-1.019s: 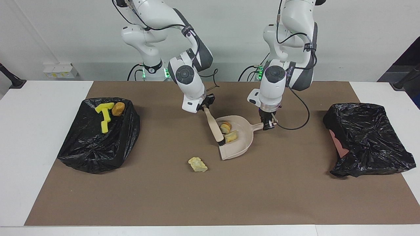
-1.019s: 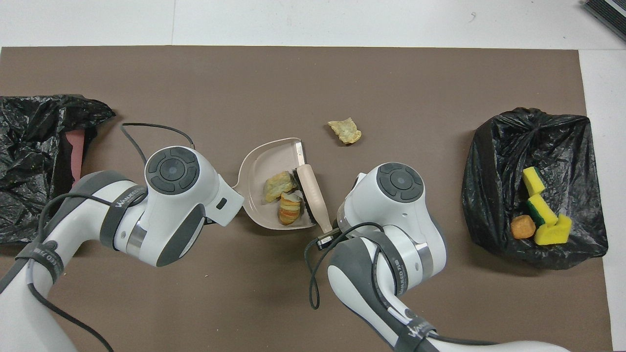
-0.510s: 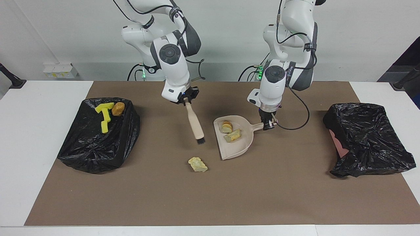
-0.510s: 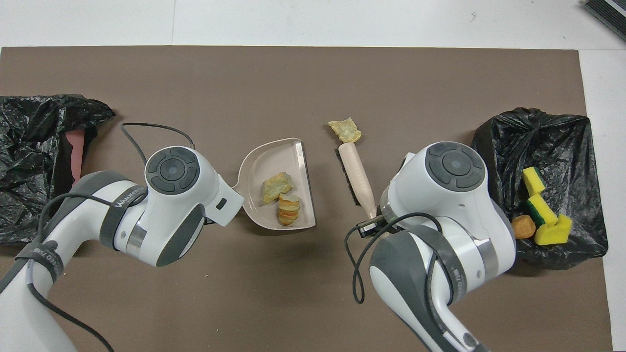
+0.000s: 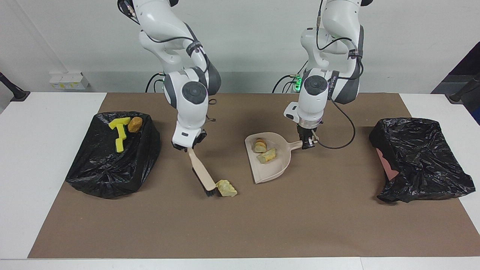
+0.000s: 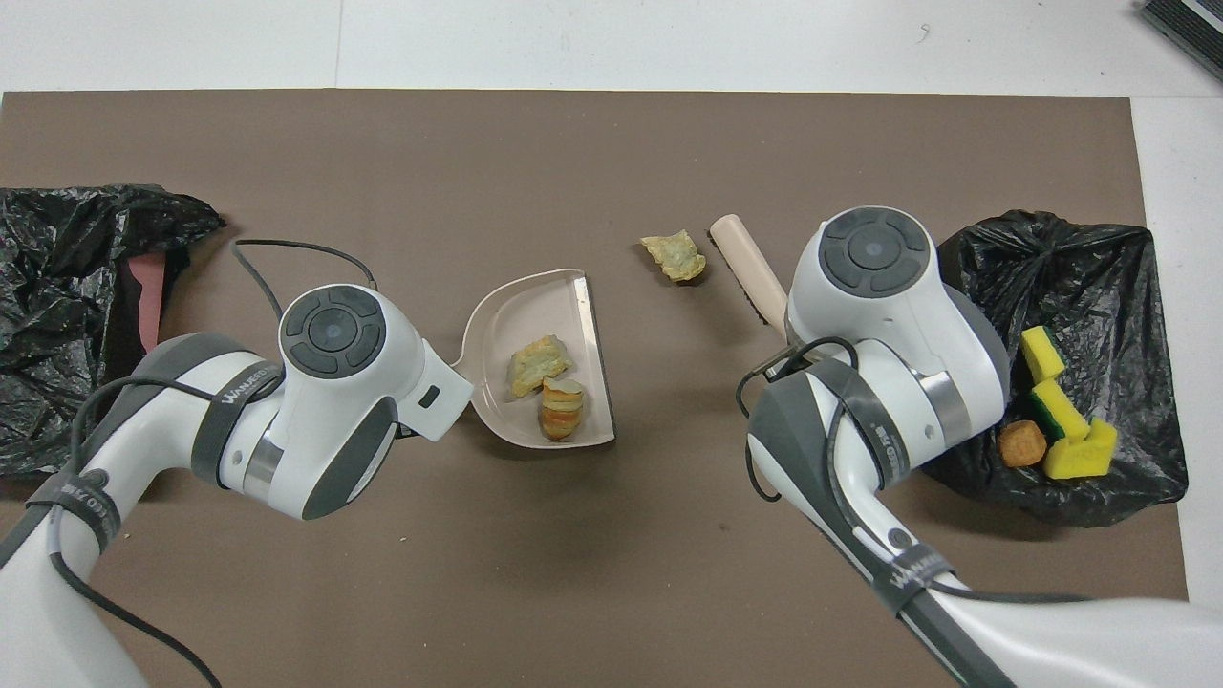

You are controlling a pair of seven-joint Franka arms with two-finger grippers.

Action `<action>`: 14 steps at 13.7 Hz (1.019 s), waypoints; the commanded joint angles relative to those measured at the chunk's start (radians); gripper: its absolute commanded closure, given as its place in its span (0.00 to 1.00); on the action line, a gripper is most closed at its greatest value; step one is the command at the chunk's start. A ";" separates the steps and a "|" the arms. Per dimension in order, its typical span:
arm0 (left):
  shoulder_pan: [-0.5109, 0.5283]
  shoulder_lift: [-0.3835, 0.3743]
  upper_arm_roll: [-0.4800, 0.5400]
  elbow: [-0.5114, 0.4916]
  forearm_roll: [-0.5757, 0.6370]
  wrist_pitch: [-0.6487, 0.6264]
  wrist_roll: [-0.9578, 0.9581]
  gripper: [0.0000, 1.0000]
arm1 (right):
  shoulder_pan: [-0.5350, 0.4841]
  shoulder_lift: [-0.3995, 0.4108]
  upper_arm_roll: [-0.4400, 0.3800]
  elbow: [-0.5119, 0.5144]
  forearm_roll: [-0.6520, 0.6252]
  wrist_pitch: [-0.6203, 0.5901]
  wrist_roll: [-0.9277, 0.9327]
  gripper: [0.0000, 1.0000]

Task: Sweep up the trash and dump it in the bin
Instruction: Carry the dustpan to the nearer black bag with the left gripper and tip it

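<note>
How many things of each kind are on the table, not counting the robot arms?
Pale chunks: 3, one loose on the mat, two in the dustpan
Sponge pieces: 3
Orange-brown lump: 1
Bag-lined bins: 2
Dustpan: 1
Brush: 1
Total: 11

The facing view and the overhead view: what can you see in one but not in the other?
Only the facing view shows the left tool shut on the dustpan handle, the right tool shut on the brush, and its black bristles beside the loose chunk. Only the overhead view shows green on the sponge pieces. Both show two chunks in the dustpan and both black bags.
</note>
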 commanded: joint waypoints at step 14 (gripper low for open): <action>0.024 -0.028 -0.005 -0.027 0.023 -0.032 -0.029 1.00 | 0.065 -0.003 0.096 -0.031 0.598 0.014 0.001 1.00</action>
